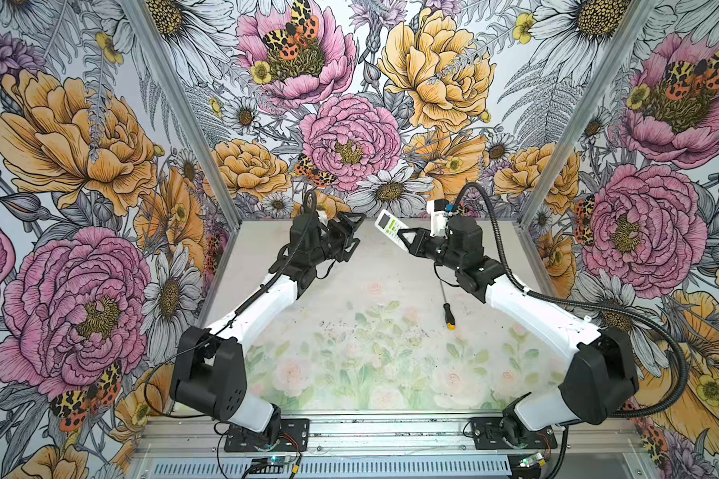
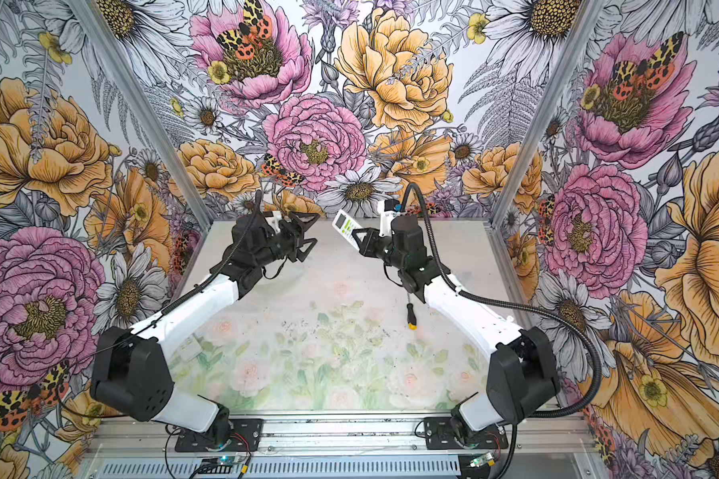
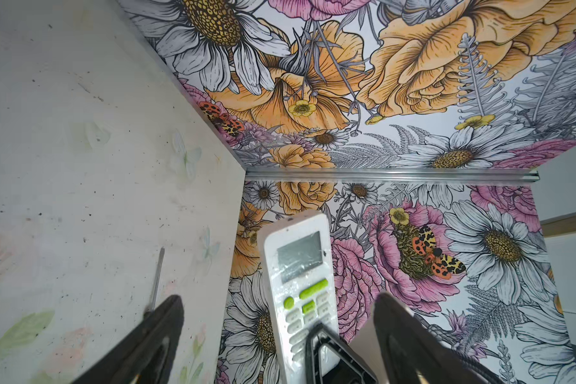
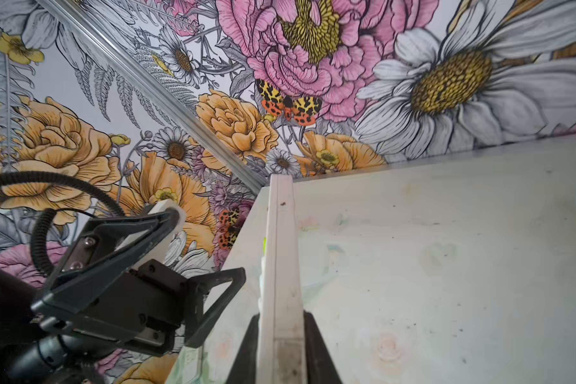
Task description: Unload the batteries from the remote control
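Our right gripper (image 4: 281,332) sits nearest its wrist camera, jaws clamped on the lower end of the remote (image 4: 281,249), one finger (image 4: 246,352) on each broad face. We see the remote edge-on there, reaching out from the jaws toward the corner of the table (image 4: 446,249).

In both top views the right gripper (image 1: 407,240) (image 2: 364,238) holds the remote (image 1: 391,226) (image 2: 345,224) clear of the table, tilted, with its free end toward the back wall (image 1: 349,124).

Our left gripper (image 3: 278,319) (image 1: 360,231) faces it with jaws wide apart and nothing between them. In the left wrist view the remote (image 3: 300,266) shows between the two fingers (image 3: 167,319), gray screen and green buttons toward us. A top view shows the fingertips just beside the remote's free end, not touching.

We see no batteries; the remote's back shows in no view, so we cannot tell whether they sit inside.

Farther out, a screwdriver (image 1: 447,307) (image 2: 409,313) lies on the table under our right arm, handle toward the front.
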`<action>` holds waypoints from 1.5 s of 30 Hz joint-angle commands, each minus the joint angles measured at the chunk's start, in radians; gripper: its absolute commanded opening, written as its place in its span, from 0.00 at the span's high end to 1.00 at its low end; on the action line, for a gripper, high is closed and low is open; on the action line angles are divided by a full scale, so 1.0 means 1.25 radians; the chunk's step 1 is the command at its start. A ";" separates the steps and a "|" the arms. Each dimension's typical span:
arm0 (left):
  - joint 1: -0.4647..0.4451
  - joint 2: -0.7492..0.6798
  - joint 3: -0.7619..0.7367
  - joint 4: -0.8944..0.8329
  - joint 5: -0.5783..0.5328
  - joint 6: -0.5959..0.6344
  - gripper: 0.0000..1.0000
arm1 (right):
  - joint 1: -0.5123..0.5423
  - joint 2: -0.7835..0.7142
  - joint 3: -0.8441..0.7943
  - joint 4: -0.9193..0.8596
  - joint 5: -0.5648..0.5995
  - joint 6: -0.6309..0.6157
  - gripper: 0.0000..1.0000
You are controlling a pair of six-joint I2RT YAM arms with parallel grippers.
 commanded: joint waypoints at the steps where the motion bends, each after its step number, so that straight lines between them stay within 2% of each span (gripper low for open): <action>1: -0.020 -0.013 0.046 -0.128 0.056 0.025 0.09 | 0.077 -0.027 0.015 -0.093 0.223 -0.407 1.00; 2: -0.026 -0.010 0.057 -0.142 0.061 0.021 0.09 | 0.106 -0.024 0.011 -0.084 0.260 -0.514 1.00; 5: -0.045 0.003 0.069 -0.145 0.075 -0.002 0.10 | 0.169 -0.021 -0.033 0.013 0.372 -0.733 1.00; 8: -0.049 0.005 0.059 -0.180 0.062 -0.006 0.13 | 0.200 -0.025 -0.079 0.118 0.380 -0.855 1.00; 12: -0.048 0.000 0.010 -0.122 0.060 -0.053 0.16 | 0.253 0.001 -0.094 0.163 0.412 -1.010 1.00; 16: -0.050 0.015 0.005 -0.130 0.071 -0.052 0.23 | 0.287 0.023 -0.113 0.216 0.427 -1.138 1.00; 18: -0.049 0.021 -0.001 -0.143 0.072 -0.049 0.31 | 0.297 0.037 -0.115 0.238 0.438 -1.189 1.00; 20: -0.046 0.015 -0.018 -0.140 0.062 -0.054 0.44 | 0.304 0.042 -0.119 0.245 0.432 -1.228 1.00; 22: -0.039 0.007 -0.035 -0.124 0.054 -0.061 0.53 | 0.307 0.047 -0.129 0.242 0.422 -1.272 1.00; 24: -0.032 0.000 -0.037 -0.132 0.045 -0.053 0.69 | 0.310 0.053 -0.143 0.252 0.430 -1.303 1.00; 26: -0.026 -0.012 -0.039 -0.150 0.021 -0.040 0.80 | 0.312 0.050 -0.156 0.263 0.427 -1.312 1.00; 27: -0.024 -0.017 -0.043 -0.148 0.014 -0.041 0.83 | 0.315 0.045 -0.156 0.258 0.422 -1.302 1.00; 29: -0.014 -0.023 -0.050 -0.140 0.003 -0.045 0.89 | 0.326 0.025 -0.134 0.183 0.389 -1.262 0.71; 30: -0.010 -0.025 -0.055 -0.134 -0.005 -0.047 0.92 | 0.331 0.017 -0.119 0.131 0.368 -1.238 0.50; 31: -0.004 -0.030 -0.060 -0.121 -0.017 -0.048 0.94 | 0.336 0.008 -0.103 0.087 0.353 -1.198 0.38; 32: 0.002 -0.035 -0.065 -0.110 -0.031 -0.050 0.96 | 0.343 -0.002 -0.093 0.065 0.348 -1.143 0.34; 36: 0.029 -0.039 -0.089 -0.053 -0.078 -0.044 0.99 | 0.361 -0.051 -0.081 -0.018 0.317 -0.946 0.27; 41: 0.058 -0.021 -0.125 0.064 -0.112 -0.021 1.00 | 0.365 -0.152 -0.108 -0.041 0.252 -0.612 0.22; 45: 0.063 0.002 -0.147 0.138 -0.132 0.007 1.00 | 0.348 -0.194 -0.107 -0.017 0.303 -0.330 0.19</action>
